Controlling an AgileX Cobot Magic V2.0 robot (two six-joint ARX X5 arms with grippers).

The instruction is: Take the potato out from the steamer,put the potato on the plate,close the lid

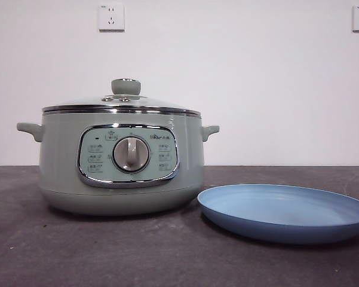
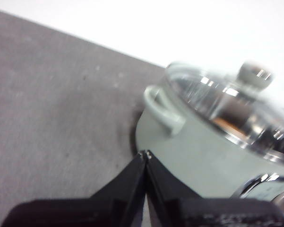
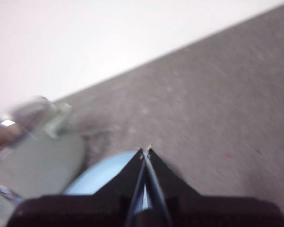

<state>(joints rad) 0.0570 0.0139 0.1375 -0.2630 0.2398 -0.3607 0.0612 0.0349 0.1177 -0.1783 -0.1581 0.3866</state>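
Sage-green and round, the large electric steamer point(image 1: 119, 173) stands on the dark grey table point(image 1: 107, 251) toward the left side, with its chrome-rimmed control panel and silver dial facing the front edge. Its round glass lid point(image 1: 122, 103), steel-rimmed with a pale green knob, sits closed on the pot's rim. Just beside the steamer, toward the right edge of the table, lies the wide shallow light-blue plate point(image 1: 284, 212); its rim comes very near the pot's base, and whether the two touch cannot be told. The plate holds nothing.

Through the glass in the left wrist view an orange-brown patch shows inside the pot, which looks like the oval potato point(image 2: 229, 122), though the picture is blurred there.

Neither arm shows in the front view. The left gripper point(image 2: 145, 154) hangs above the table near the steamer's side handle, its two black jaws pressed together at the tips and holding nothing. The right gripper point(image 3: 145, 151) hangs over the near rim of the plate, its jaws likewise closed tip to tip and empty, with the steamer off to one side.
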